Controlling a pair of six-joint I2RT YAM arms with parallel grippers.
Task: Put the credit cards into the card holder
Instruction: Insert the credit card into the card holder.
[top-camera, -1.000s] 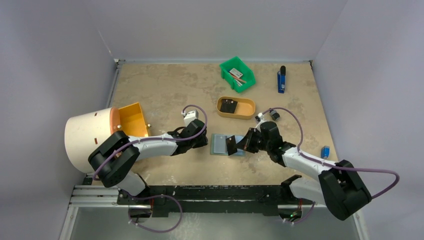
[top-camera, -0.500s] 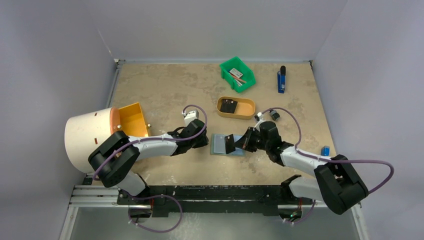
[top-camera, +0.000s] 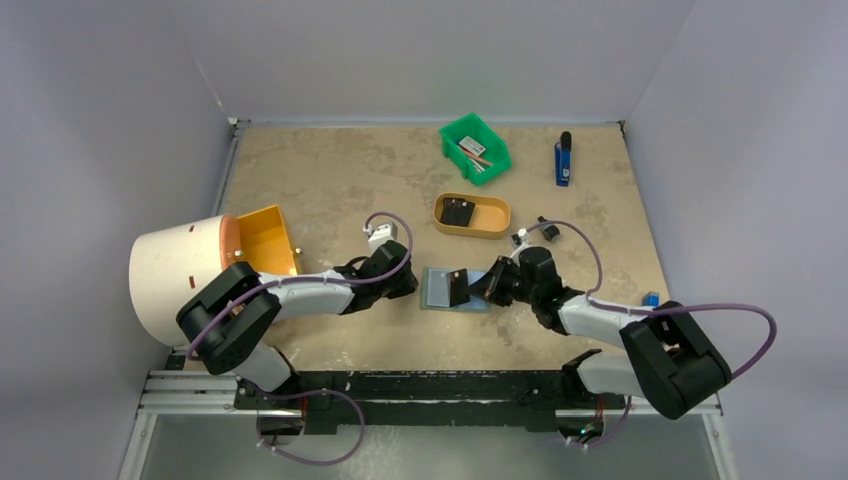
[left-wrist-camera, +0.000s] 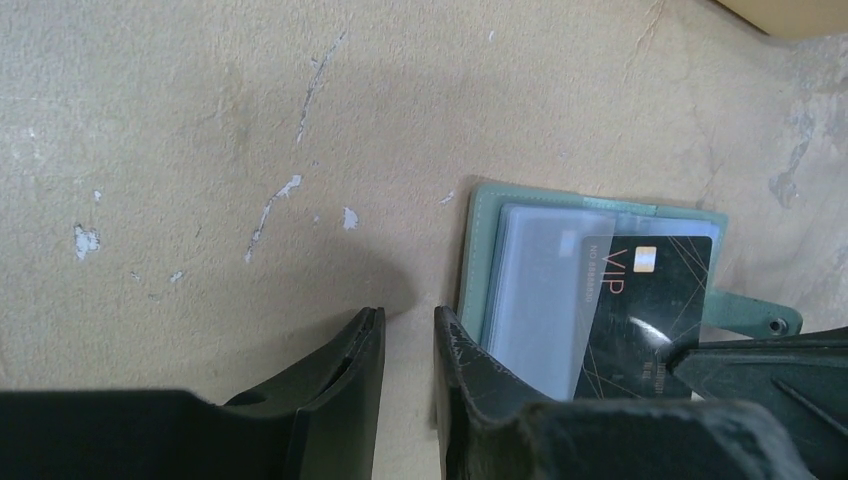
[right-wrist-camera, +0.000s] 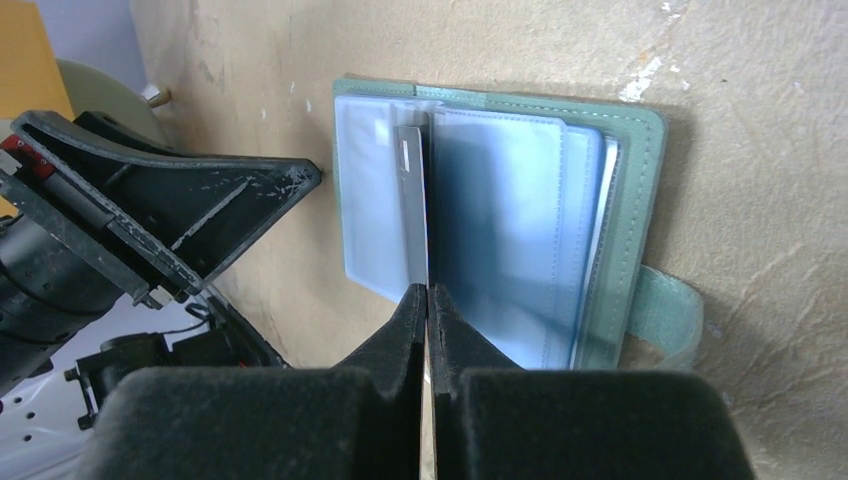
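Right then, your right gripper (right-wrist-camera: 427, 292) had its two fingers pinched tight on a black credit card (left-wrist-camera: 640, 300), holding it up on its thin edge. The card holder (right-wrist-camera: 640, 150) lay open and flat on the table (top-camera: 330, 170), about halfway between the left and right edges and nearer the near edge than the far one. The front end of the card was over the left page, and it looked as if a bit of it had slipped under a clear pocket flap. Your left gripper (left-wrist-camera: 408, 320) sat just beside the left edge of the card holder, its fingers only a little apart with nothing between them. I could not tell if it was pressing the cover down. To do this step well, you needed to tip the card flatter so it lined up with the pocket mouth, then push it slowly and straight. You needed the left fingers to hold that edge down so the card holder did not slide away. Letting go too soon could have let the card pop out. Two other cards (top-camera: 458, 212) lay in the tan tray (top-camera: 497, 226), closer to the far edge.
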